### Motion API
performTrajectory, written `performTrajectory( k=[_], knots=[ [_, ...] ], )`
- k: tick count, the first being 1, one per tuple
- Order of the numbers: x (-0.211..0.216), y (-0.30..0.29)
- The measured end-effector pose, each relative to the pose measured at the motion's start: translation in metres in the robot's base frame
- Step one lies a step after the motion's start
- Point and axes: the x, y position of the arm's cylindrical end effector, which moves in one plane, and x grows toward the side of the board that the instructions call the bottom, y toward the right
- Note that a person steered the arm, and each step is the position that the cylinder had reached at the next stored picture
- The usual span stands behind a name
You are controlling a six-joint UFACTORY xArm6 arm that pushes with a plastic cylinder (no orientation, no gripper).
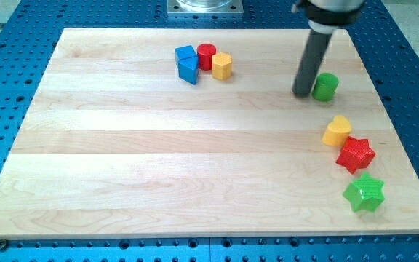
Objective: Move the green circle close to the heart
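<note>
Since the wooden board is smooth and level, the green circle near its upper right, a small rigid cylinder, should slide lightly and may spin off-line. With nothing to clench, my tip rests bare just at its left side. Pushing from the upper side would drive it toward the yellow heart below

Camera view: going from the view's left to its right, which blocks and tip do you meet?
Blue block → red cylinder → yellow block → my tip → green circle → yellow heart → red star → green star.
</note>
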Motion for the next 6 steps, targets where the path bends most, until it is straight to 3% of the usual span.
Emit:
performTrajectory(
  k=[1,2,4,5,6],
  knots=[
    [-0.03,0.02],
    [-0.026,0.035],
    [0.052,0.035],
    [0.052,0.035],
    [0.008,0.053]
  ],
)
